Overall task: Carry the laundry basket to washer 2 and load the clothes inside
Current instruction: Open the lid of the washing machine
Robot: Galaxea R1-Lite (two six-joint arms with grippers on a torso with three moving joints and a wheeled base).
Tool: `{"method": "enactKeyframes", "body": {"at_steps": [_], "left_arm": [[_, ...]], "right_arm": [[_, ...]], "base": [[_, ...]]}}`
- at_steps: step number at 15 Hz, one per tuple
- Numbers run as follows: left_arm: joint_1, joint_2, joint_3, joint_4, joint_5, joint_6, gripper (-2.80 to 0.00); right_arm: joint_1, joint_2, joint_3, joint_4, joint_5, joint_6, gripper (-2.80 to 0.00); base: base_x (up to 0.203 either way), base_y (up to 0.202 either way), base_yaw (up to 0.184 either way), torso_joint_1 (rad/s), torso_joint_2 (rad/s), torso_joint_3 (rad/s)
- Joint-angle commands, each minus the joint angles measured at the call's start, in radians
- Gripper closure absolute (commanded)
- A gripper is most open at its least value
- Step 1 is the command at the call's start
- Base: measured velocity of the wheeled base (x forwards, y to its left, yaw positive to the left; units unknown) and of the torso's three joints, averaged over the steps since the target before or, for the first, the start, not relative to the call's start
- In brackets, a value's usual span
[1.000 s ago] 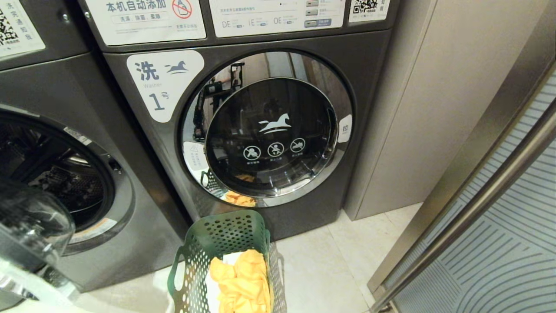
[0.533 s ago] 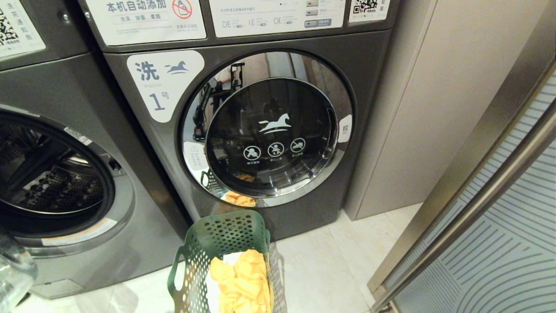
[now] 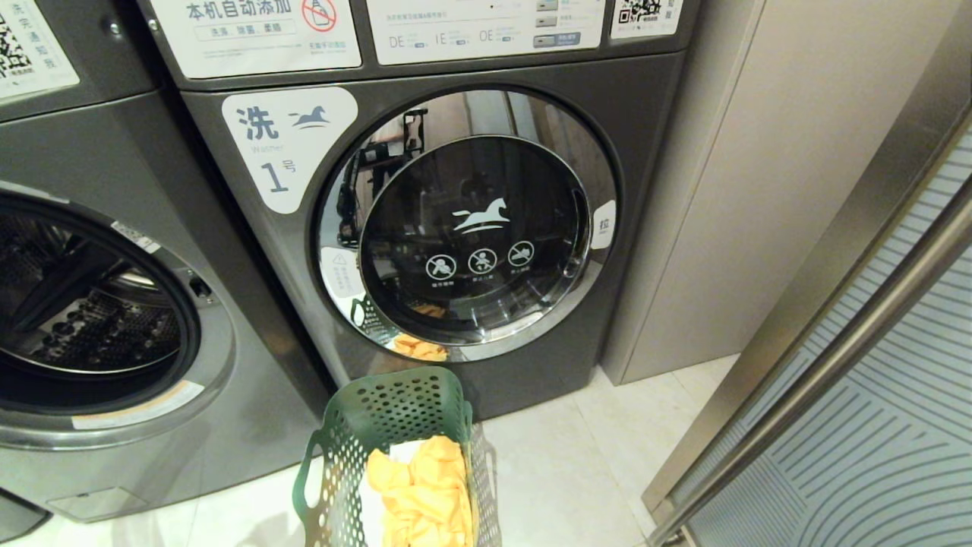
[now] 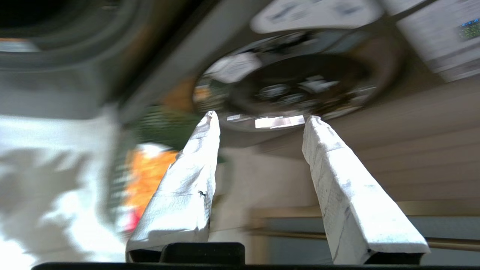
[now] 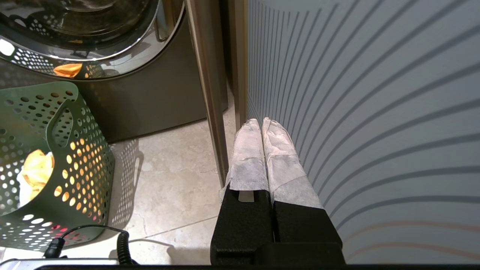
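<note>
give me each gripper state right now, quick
left gripper: open, holding nothing
right gripper: closed, holding nothing

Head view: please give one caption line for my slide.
Green laundry basket with yellow clothes before closed washer 1; open washer alongside.

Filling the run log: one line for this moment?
left gripper: open, empty, off head view | right gripper: shut, parked | laundry basket: on floor, clothes inside | left washer: door open

Each gripper, left gripper and right gripper, has 2 tapered fingers wrapped in white fabric tape on black mounts; a coiled black cable runs nearby.
</note>
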State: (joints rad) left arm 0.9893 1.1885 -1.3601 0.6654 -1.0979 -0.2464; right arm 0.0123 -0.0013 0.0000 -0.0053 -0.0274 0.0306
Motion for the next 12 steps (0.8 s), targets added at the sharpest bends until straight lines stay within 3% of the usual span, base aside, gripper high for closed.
{"method": "enactKeyframes", "body": {"at_steps": [1,3,4,7,8,9,12], "left_arm": [[-0.019,0.084,-0.02,0.098,0.12,0.319,0.0],[-0.015,0.131,-0.054,0.232,0.294,0.604,0.0],[-0.014,0.172,-0.095,0.269,0.339,0.645,0.0],[0.015,0.299,-0.197,0.288,0.362,0.649,0.0],[0.032,0.344,-0.227,0.289,0.41,0.647,0.0],[0.04,0.382,-0.245,0.285,0.531,0.636,0.0],[0.043,0.478,-0.287,0.194,1.004,0.57,0.0]], "right_arm": [[0.001,0.001,0.0,-0.001,0.0,0.0,0.0],[0.0,0.001,0.0,-0.001,0.0,0.0,0.0],[0.0,0.001,0.0,-0.001,0.0,0.0,0.0],[0.0,0.001,0.0,-0.001,0.0,0.0,0.0],[0.0,0.001,0.0,-0.001,0.0,0.0,0.0],[0.001,0.001,0.0,-0.001,0.0,0.0,0.0],[0.0,0.001,0.0,-0.001,0.0,0.001,0.0]], "base": [[0.0,0.0,0.0,0.0,0.0,0.0],[0.0,0.0,0.0,0.0,0.0,0.0],[0.0,0.0,0.0,0.0,0.0,0.0],[0.0,0.0,0.0,0.0,0.0,0.0],[0.0,0.0,0.0,0.0,0.0,0.0],[0.0,0.0,0.0,0.0,0.0,0.0],[0.0,0.0,0.0,0.0,0.0,0.0]]}}
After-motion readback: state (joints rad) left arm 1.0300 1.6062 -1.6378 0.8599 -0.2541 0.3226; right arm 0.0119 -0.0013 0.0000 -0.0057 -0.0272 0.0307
